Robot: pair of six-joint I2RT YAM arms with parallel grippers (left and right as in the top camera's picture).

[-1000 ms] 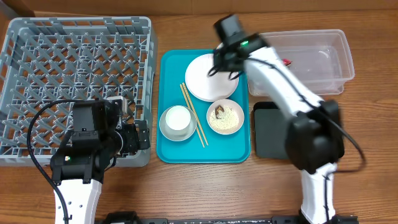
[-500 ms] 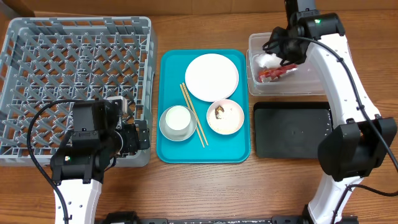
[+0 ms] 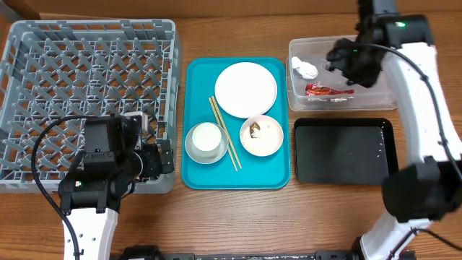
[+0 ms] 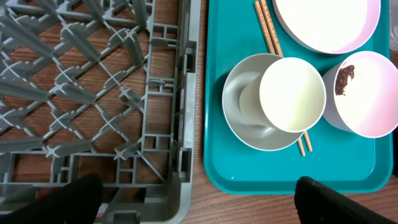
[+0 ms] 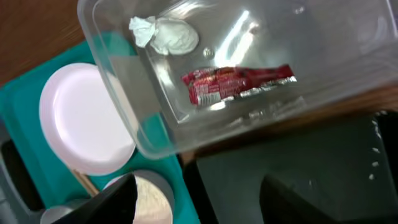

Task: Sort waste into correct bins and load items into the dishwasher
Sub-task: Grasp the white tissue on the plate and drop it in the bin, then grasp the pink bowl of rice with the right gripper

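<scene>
The red wrapper (image 3: 328, 90) and the white tissue wad (image 3: 306, 69) lie inside the clear tub (image 3: 339, 107). My right gripper (image 3: 349, 65) hovers over that tub, open and empty. In its wrist view the wrapper (image 5: 236, 84) and tissue (image 5: 165, 34) lie apart beyond the right gripper (image 5: 208, 202). The small dish (image 3: 261, 136) holds a brown scrap (image 4: 345, 78). The white cup (image 4: 292, 93) sits in the grey bowl (image 4: 249, 127). Chopsticks (image 3: 224, 133) lie below the large plate (image 3: 246, 89). My left gripper (image 4: 199, 205) stands open at the dish rack's (image 3: 86, 94) near right corner.
The dishes all rest on a turquoise serving tray (image 3: 274, 177) between the rack and the bins. The black tray (image 3: 343, 150) lies just in front of the clear tub, with a few white specks near its right edge.
My right arm swung from the large plate over to the clear tub and opened. The wrapper and tissue now lie in the tub. The left arm has not moved.
</scene>
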